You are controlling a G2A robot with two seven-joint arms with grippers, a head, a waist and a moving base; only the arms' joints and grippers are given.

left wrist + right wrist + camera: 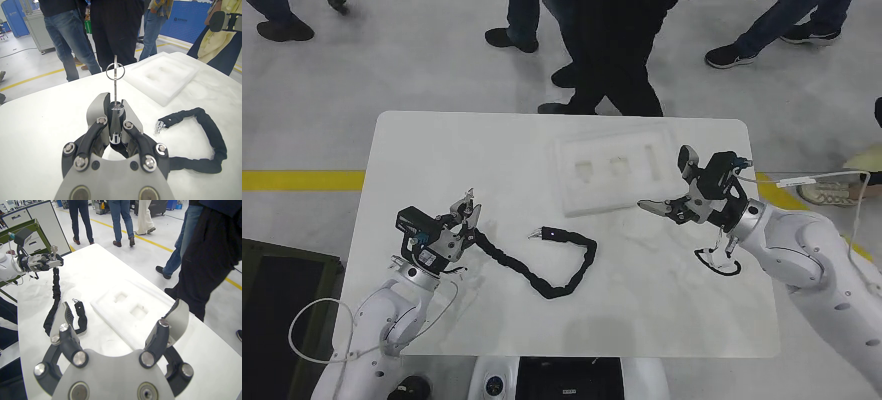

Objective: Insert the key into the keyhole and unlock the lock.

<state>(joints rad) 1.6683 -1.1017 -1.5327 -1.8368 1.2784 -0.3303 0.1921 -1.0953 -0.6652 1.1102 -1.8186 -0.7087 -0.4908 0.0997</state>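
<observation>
My left gripper is shut on the chrome lock body near the table's left side. The key stands in the keyhole, its ring hanging round the shaft. From the lock body the black sleeved chain loops over the table to its free end, where a chrome pin lies loose, apart from the lock. The right wrist view shows the same key and pin. My right gripper hovers open with nothing in it, to the right of the foam tray and above the table.
A white foam tray with square recesses lies at the table's far middle, between the two arms. Several people stand close to the table's far edge. Bare tabletop lies in front of the chain.
</observation>
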